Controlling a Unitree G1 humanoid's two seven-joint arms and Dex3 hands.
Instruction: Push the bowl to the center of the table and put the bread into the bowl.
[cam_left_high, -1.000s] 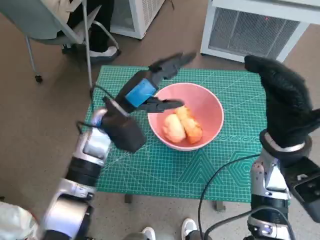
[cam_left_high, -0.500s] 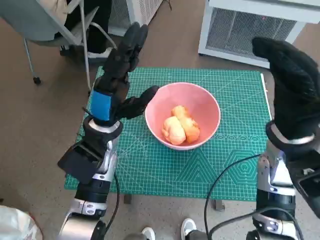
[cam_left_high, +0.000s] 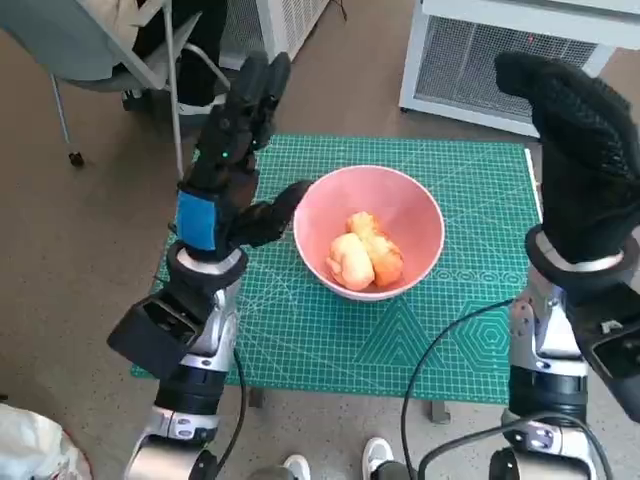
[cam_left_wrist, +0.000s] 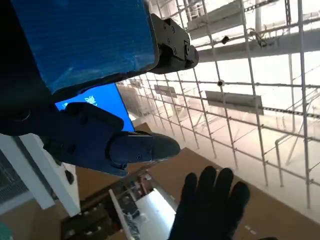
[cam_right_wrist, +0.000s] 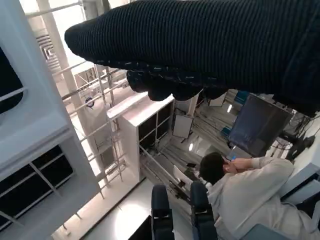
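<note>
The pink bowl (cam_left_high: 370, 232) sat mid-mat on the green cutting mat (cam_left_high: 300, 330), bread (cam_left_high: 362, 252) inside it. The left hand (cam_left_high: 232, 160) hung released beside its rim; the right hand (cam_left_high: 583, 160) was raised, empty, fingers extended.

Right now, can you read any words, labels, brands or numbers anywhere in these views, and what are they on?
No text is readable.
Cutting mat: printed grid lines and markings, too small to read.
Blue screen in the left wrist view: pale marks, too blurred to read.
Pink bowl, bread: no labels.

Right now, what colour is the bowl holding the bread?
Pink; the bowl shows best in the head view.
</note>
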